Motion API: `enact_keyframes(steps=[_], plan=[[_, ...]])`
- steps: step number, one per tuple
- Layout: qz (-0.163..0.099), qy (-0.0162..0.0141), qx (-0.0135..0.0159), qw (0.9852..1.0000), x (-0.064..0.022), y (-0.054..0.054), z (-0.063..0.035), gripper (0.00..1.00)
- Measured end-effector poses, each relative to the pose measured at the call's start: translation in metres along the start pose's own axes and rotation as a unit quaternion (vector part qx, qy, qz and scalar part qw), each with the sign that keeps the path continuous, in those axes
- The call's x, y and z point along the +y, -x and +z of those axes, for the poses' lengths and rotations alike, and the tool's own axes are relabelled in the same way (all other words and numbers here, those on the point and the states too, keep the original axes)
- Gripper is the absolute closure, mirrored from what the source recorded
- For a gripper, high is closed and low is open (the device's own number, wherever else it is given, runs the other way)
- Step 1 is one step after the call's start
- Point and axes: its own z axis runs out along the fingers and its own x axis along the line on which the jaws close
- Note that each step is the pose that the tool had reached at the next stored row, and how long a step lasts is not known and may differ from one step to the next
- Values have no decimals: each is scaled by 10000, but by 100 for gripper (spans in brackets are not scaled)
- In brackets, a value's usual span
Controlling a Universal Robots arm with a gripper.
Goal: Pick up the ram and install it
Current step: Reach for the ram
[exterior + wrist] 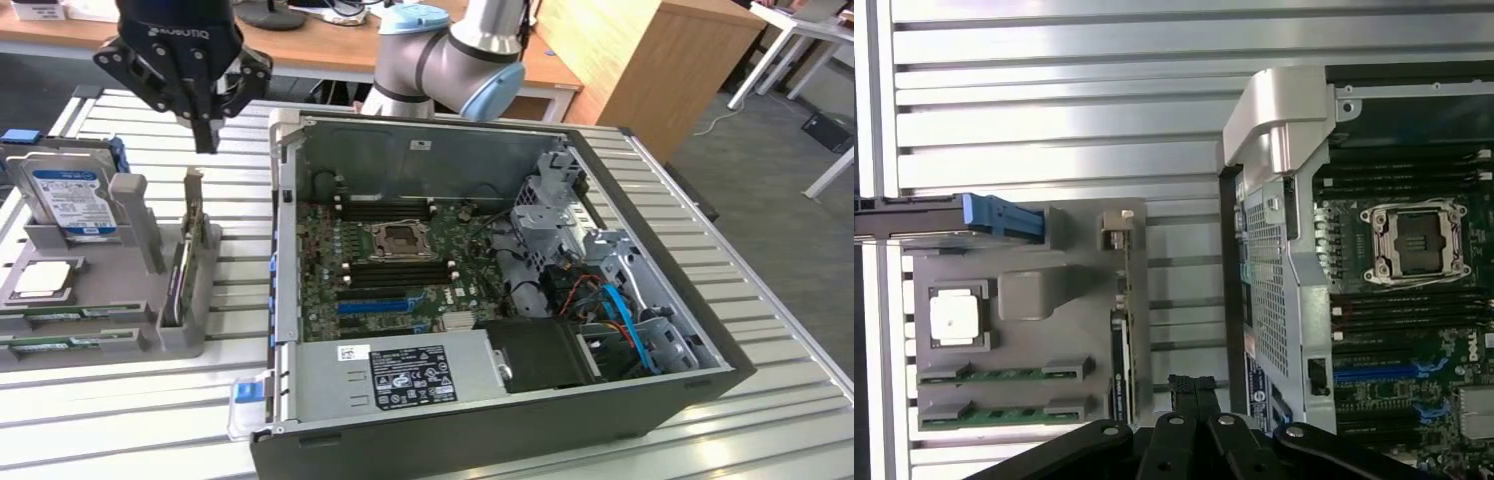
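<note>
So the gripper (pixel 204 138) hangs pinched shut and empty above the gray rack (pixel 174 338), which cradles the ram (pixel 1004 375) on edge (easy grabbing, I'd guess).

Two green ram sticks (pixel 1004 375) sit parallel in a gray holder (pixel 1086 330).

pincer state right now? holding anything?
Pincer: closed, holding nothing. The two green ram sticks stand on edge in the grey plastic parts holder.
</note>
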Motion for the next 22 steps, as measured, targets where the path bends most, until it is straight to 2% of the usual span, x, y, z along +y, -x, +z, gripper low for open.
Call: enact_keyframes(steps=[12, 16, 22], plan=[[1, -12, 42, 10000, -25, -311, 19, 89], [2, -19, 70, 10000, -32, -408, 28, 89], [5, -38, 140, 9999, -43, -543, 45, 89]])
